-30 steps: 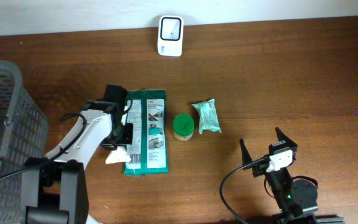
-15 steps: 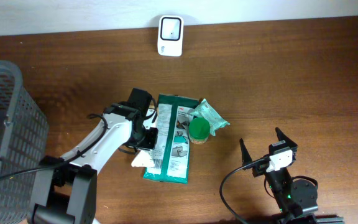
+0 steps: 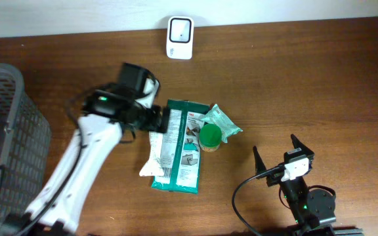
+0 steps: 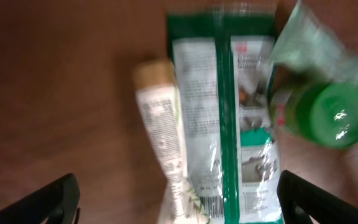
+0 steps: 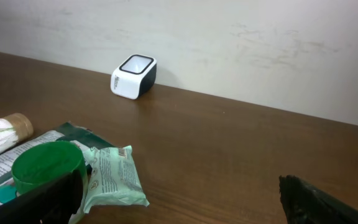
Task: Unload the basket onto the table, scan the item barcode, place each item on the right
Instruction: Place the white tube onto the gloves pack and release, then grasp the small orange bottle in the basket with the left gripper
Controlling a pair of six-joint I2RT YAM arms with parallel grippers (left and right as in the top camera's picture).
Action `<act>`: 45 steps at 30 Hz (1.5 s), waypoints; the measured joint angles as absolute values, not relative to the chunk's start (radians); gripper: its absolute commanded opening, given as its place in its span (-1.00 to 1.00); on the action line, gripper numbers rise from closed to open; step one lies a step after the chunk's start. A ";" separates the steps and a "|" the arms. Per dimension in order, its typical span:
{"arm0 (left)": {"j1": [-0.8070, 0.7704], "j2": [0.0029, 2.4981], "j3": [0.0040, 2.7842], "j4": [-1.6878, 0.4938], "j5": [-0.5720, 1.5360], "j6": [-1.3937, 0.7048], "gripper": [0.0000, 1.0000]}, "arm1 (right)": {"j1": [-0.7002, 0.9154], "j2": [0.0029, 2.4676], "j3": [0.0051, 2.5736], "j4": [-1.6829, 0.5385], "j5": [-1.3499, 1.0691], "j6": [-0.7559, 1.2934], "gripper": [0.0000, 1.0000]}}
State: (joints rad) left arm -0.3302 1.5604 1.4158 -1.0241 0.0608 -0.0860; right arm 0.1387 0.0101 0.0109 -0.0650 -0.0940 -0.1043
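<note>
1. Basket (image 3: 5,131) is sitting at the far left of the table (image 3: 320,78), well apart from the goods.
2. Left gripper (image 3: 161,120) is hovering over the item pile with jaws spread wide, pinching nothing. The wrist view is showing both fingers (image 4: 48,199) clear of everything.
3. White tube (image 3: 153,156) is lying just left of the green pack (image 3: 184,157), touching its edge.
4. Green pack is probably the scan item. It's lying flat mid-table, below the scanner (image 3: 180,29) and well apart from it. What looks like a barcode (image 4: 207,205) is showing, blurred, near its lower end.
5. Handling guess: it's looking light, soft and floppy, with slippery film. I'm favouring a pinch across a long edge or the end seal, not the middle.
6. Green-lidded jar (image 3: 210,136) and pale sachet (image 3: 226,124) are crowding the pack's right edge, so I'm expecting a snag risk on lift.
7. Right gripper (image 3: 277,156) is idling at lower right, jaws spread, holding nothing.
</note>
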 measured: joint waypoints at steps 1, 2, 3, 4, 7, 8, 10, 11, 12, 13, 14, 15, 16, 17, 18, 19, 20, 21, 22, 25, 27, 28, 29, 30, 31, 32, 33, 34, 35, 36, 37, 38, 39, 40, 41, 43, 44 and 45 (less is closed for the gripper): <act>-0.306 1.537 1.465 -1.043 0.055 -0.075 0.99 | 0.139 0.010 0.011 -0.065 -0.094 -0.104 0.97; -0.268 1.502 1.542 -1.073 0.050 -0.059 0.92 | 0.139 0.010 0.011 -0.065 -0.094 -0.104 0.97; -0.219 1.471 1.611 -1.108 0.046 -0.044 0.85 | 0.139 0.010 0.011 -0.065 -0.094 -0.104 0.97; -0.171 1.457 1.654 -1.132 0.035 -0.037 0.78 | 0.139 0.010 0.011 -0.065 -0.094 -0.104 0.97; 0.094 1.374 1.757 -1.128 -0.118 -0.059 0.74 | 0.139 0.010 0.011 -0.065 -0.094 -0.104 0.97; 0.247 1.352 1.761 -1.121 -0.250 -0.107 0.74 | 0.139 0.010 0.011 -0.065 -0.094 -0.104 0.97; 0.405 1.366 1.761 -1.102 -0.295 -0.168 0.76 | 0.139 0.010 0.011 -0.066 -0.094 -0.104 0.97; 0.496 1.386 1.761 -1.096 -0.315 -0.190 0.76 | 0.139 0.010 0.011 -0.066 -0.094 -0.104 0.97; 0.559 1.413 1.761 -1.095 -0.322 -0.204 0.75 | 0.139 0.010 0.011 -0.065 -0.094 -0.104 0.97; 0.620 1.462 1.759 -1.095 -0.324 -0.207 0.73 | 0.144 0.010 0.011 -0.065 -0.094 -0.104 0.97; 0.650 1.502 1.756 -1.100 -0.325 -0.206 0.73 | 0.154 0.010 0.011 -0.065 -0.094 -0.105 0.97; 0.673 1.538 1.740 -1.109 -0.323 -0.202 0.72 | 0.176 0.010 0.011 -0.065 -0.094 -0.104 0.97; 0.697 1.568 1.723 -1.111 -0.323 -0.202 0.72 | 0.186 0.010 0.011 -0.065 -0.094 -0.104 0.97; 0.726 1.580 1.666 -1.102 -0.326 -0.199 0.72 | 0.189 0.010 0.011 -0.065 -0.094 -0.104 0.97; 0.756 1.584 1.606 -1.082 -0.332 -0.198 0.72 | 0.190 0.010 0.011 -0.065 -0.094 -0.105 0.97; 0.795 1.587 1.528 -1.045 -0.337 -0.189 0.74 | 0.191 0.010 0.011 -0.065 -0.094 -0.104 0.97; 0.829 1.592 1.459 -1.005 -0.342 -0.173 0.75 | 0.191 0.010 0.011 -0.066 -0.094 -0.104 0.97; 0.853 1.595 1.412 -0.971 -0.347 -0.157 0.76 | 0.191 0.010 0.011 -0.066 -0.094 -0.104 0.97; 0.876 1.596 1.345 -0.899 -0.349 -0.120 0.76 | 0.191 0.010 0.011 -0.065 -0.094 -0.104 0.97; 0.916 1.598 1.206 -0.745 -0.350 -0.028 0.82 | 0.191 0.010 0.011 -0.065 -0.094 -0.104 0.97; 0.947 1.610 1.150 -0.661 -0.350 0.004 0.82 | 0.191 0.010 0.011 -0.065 -0.094 -0.104 0.97; 0.966 1.627 1.138 -0.649 -0.350 0.012 0.83 | 0.191 0.010 0.011 -0.065 -0.094 -0.104 0.97; 0.984 1.657 1.135 -0.631 -0.349 0.019 0.79 | 0.191 0.010 0.011 -0.065 -0.094 -0.104 0.97; 0.996 1.680 1.135 -0.621 -0.348 0.023 0.71 | 0.191 0.010 0.011 -0.065 -0.094 -0.105 0.97; 1.013 1.711 1.135 -0.612 -0.349 0.028 0.56 | 0.191 0.010 0.011 -0.065 -0.094 -0.104 0.97; 1.026 1.738 1.135 -0.606 -0.349 0.031 0.40 | 0.191 0.010 0.011 -0.065 -0.094 -0.105 0.96; 1.039 1.769 1.134 -0.595 -0.349 0.036 0.31 | 0.191 0.010 0.011 -0.065 -0.094 -0.105 0.97; 1.041 1.783 1.133 -0.585 -0.349 0.035 0.25 | 0.191 0.010 0.011 -0.065 -0.094 -0.104 0.97; 1.041 1.792 1.133 -0.567 -0.349 0.037 0.20 | 0.191 0.010 0.011 -0.065 -0.094 -0.104 0.97; 1.041 1.802 1.133 -0.556 -0.349 0.038 0.18 | 0.191 0.010 0.011 -0.065 -0.094 -0.105 0.97; 1.041 1.819 1.133 -0.543 -0.349 0.038 0.05 | 0.191 0.010 0.011 -0.065 -0.094 -0.104 0.97; 1.041 1.822 1.133 -0.533 -0.352 0.038 0.07 | 0.191 0.010 0.011 -0.065 -0.094 -0.104 0.97; 1.041 1.826 1.133 -0.532 -0.353 0.037 0.14 | 0.191 0.010 0.011 -0.065 -0.094 -0.104 0.97; 1.041 1.827 1.133 -0.529 -0.354 0.038 0.25 | 0.191 0.010 0.011 -0.065 -0.094 -0.104 0.97; 1.041 1.829 1.134 -0.528 -0.358 0.038 0.25 | 0.191 0.010 0.011 -0.065 -0.094 -0.105 0.97; 1.041 1.835 1.140 -0.525 -0.368 0.038 0.09 | 0.191 0.010 0.011 -0.065 -0.094 -0.104 0.97; 1.041 1.840 1.143 -0.522 -0.367 0.038 -0.04 | 0.191 0.010 0.011 -0.065 -0.094 -0.104 0.97; 1.041 1.845 1.148 -0.519 -0.361 0.038 -0.31 | 0.191 0.010 0.011 -0.065 -0.094 -0.104 0.97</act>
State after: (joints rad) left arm 1.0409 1.8446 1.1477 -0.5194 -0.3611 0.0376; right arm 0.1909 0.0101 0.0109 -0.0654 -0.0940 -0.1043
